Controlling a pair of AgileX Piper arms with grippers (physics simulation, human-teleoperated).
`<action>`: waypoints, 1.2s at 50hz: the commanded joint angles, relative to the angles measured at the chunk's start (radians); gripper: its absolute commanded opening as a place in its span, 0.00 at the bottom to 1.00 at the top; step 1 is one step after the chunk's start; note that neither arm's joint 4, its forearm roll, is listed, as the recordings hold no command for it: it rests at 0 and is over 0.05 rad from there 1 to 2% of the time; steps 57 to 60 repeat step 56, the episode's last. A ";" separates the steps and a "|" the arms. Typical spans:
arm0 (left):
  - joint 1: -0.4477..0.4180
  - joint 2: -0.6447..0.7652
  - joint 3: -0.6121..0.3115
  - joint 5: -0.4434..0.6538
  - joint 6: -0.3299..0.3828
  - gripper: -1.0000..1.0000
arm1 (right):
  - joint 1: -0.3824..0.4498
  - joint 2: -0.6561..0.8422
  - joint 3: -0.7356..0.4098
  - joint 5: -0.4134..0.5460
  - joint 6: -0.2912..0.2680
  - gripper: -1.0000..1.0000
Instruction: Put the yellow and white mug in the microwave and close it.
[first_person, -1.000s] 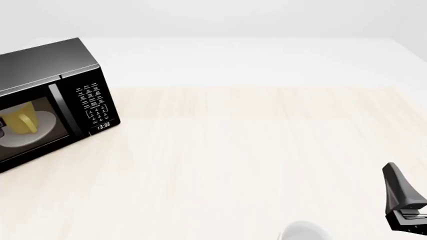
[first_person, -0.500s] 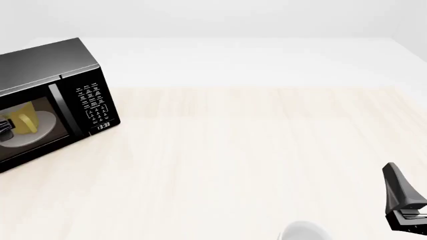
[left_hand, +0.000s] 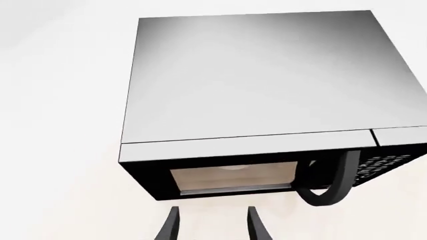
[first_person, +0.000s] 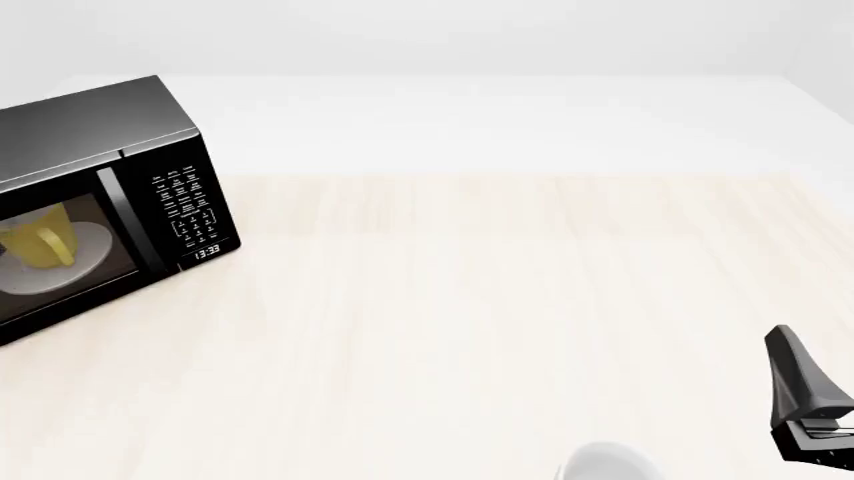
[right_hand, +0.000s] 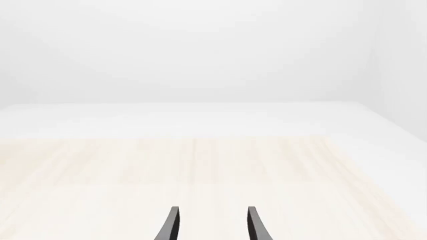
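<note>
Yellow and white mug (first_person: 40, 244) is shown inside the microwave (first_person: 94, 200), resting on the white round turntable plate (first_person: 74, 268) and seen through the glass door (first_person: 60, 255). The microwave is placed at the far left edge of the surface (first_person: 507, 300), with its keypad panel (first_person: 187, 205) and clock display (first_person: 207, 251) turned toward the surface's middle. In the left wrist view the door appears shut against the black body, a curved dark handle (left_hand: 330, 182) being visible beside the window. The left pincer (left_hand: 211, 225) is seen from above the microwave, its two fingers parted and nothing between them. The right pincer (right_hand: 211, 225) is likewise spread and empty, held over bare wood near the right front corner of the surface. A white rounded object (first_person: 607, 462) is partly visible at the front edge.
</note>
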 joint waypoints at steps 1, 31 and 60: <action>-0.003 -0.145 0.004 0.073 -0.007 1.00 | 0.001 -0.002 0.001 0.000 -0.001 1.00; -0.034 -0.407 0.000 0.301 -0.034 1.00 | -0.001 -0.001 0.001 0.000 0.000 1.00; -0.171 -0.566 -0.100 0.469 -0.131 1.00 | -0.001 -0.001 0.001 0.000 -0.001 1.00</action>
